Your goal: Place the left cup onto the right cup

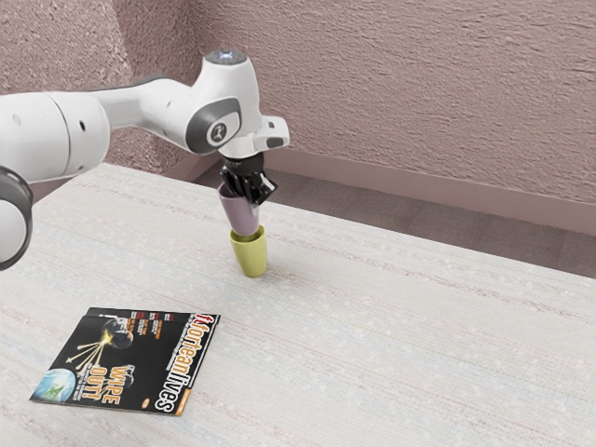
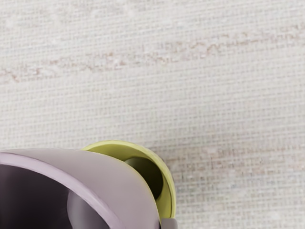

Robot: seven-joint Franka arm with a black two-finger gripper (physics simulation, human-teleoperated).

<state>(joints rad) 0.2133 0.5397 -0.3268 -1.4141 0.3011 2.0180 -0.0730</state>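
A yellow-green cup point(image 1: 250, 251) stands upright on the table. A mauve cup point(image 1: 241, 212) hangs tilted above it, its lower end dipping into the green cup's mouth. My gripper point(image 1: 246, 184) is shut on the mauve cup's rim. In the wrist view the mauve cup point(image 2: 81, 186) sits large right under my hand, and the green cup's rim point(image 2: 159, 164) peeks out beside it, partly covered.
A magazine point(image 1: 128, 359) lies flat near the table's front edge, toward the exterior view's left. The light textured table point(image 1: 400, 326) stretches to the exterior view's right. A rough pink wall point(image 1: 419, 84) stands behind.
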